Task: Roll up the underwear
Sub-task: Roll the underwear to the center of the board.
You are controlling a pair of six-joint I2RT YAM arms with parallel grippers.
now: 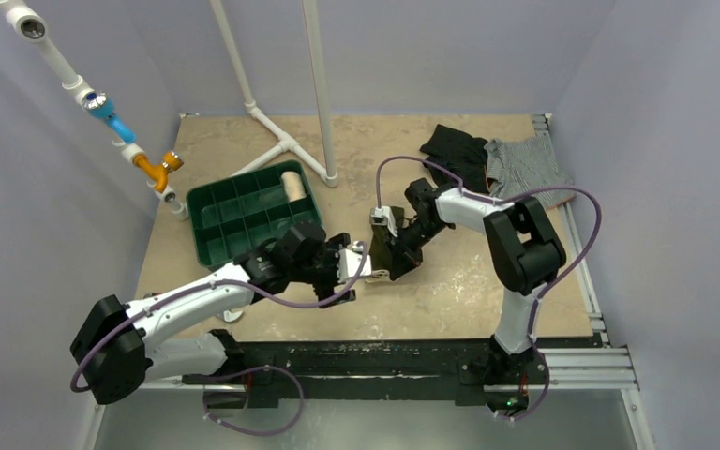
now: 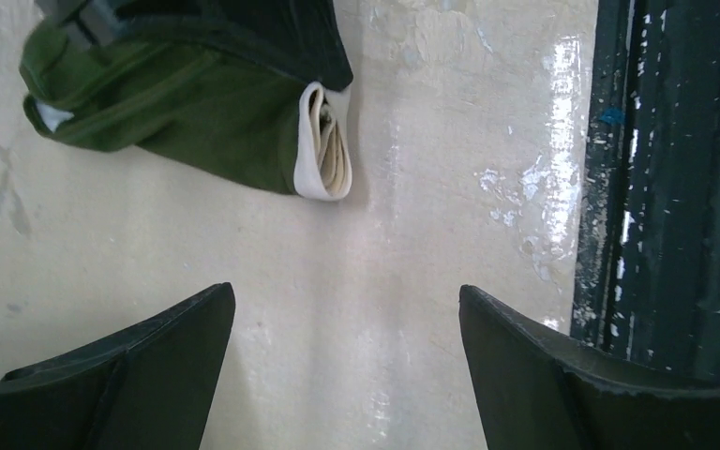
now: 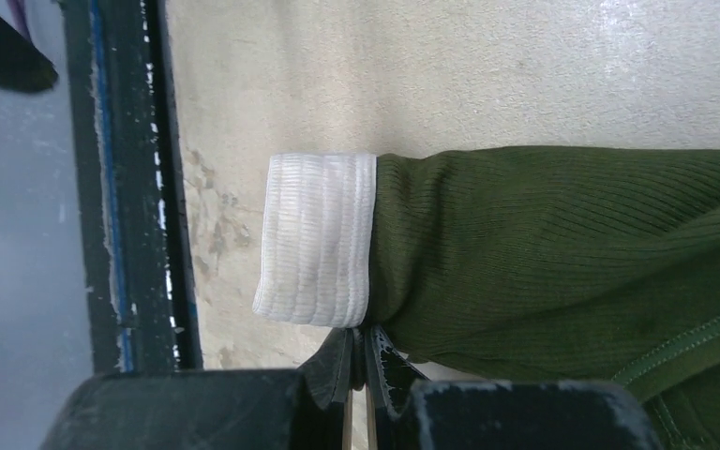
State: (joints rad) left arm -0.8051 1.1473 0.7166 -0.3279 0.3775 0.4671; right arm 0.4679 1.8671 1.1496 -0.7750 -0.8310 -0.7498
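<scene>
Seemingly mid-roll: the underwear lies folded on the table, right gripper closed against its edge by the waistband, left gripper spread empty nearby, likely next to grasp and roll.

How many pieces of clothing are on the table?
3: the olive underwear at mid-table, a black garment at the far right corner, and a grey striped garment beside it. The cream roll in the green tray may be a fourth.
</scene>
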